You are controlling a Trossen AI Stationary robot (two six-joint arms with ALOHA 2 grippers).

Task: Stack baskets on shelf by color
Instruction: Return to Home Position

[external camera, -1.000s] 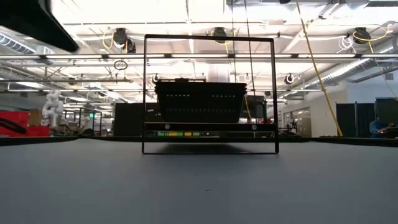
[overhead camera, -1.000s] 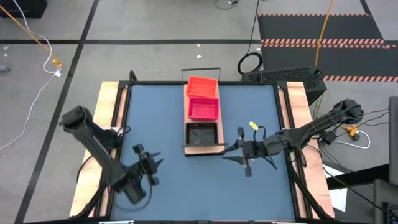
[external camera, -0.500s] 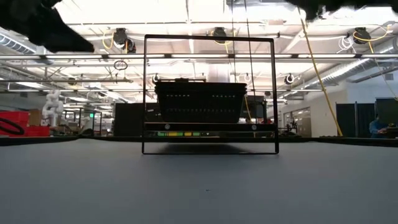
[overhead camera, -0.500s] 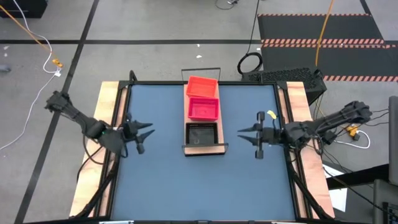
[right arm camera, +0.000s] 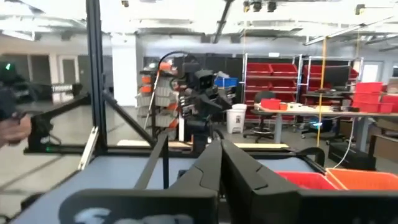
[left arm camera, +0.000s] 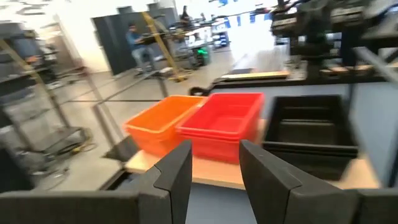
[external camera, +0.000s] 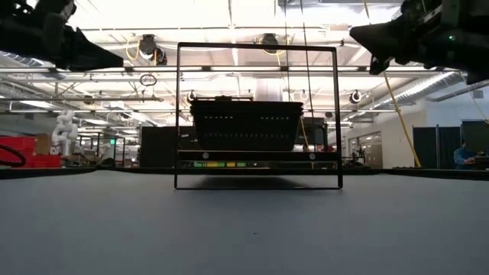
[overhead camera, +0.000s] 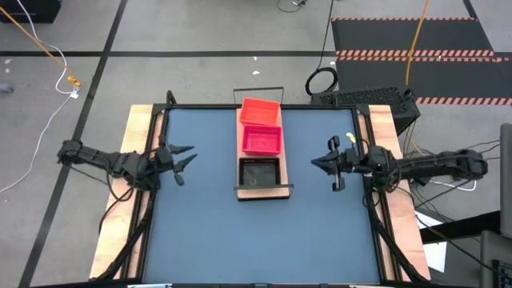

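Observation:
The light-wood shelf [overhead camera: 264,190] lies at mid table, running near to far, with a black wire frame [external camera: 256,46] at its end. Baskets stand on it in a row: orange [overhead camera: 260,110] at the far end, pink-red [overhead camera: 262,139] in the middle, black [overhead camera: 260,171] at the near end. In the left wrist view the orange [left arm camera: 163,121] and pink-red [left arm camera: 227,121] baskets sit beside the black one [left arm camera: 311,127]. My left gripper [overhead camera: 186,157] [left arm camera: 214,168] hovers open left of the shelf. My right gripper [overhead camera: 316,162] [right arm camera: 219,155] hovers shut on the shelf's right. Both point at the shelf.
Bare blue tabletop [overhead camera: 216,232] lies on both sides of the shelf and toward the near edge. Wooden side rails [overhead camera: 136,136] run along the table's left and right edges. In the low view both grippers [external camera: 107,57] [external camera: 367,34] hang above the table surface.
My left gripper has swung from the near left part of the table toward the far edge and the left rail. My right gripper has drawn back from beside the shelf's near end toward the right edge. Both arms have stretched out level. The baskets have stayed put.

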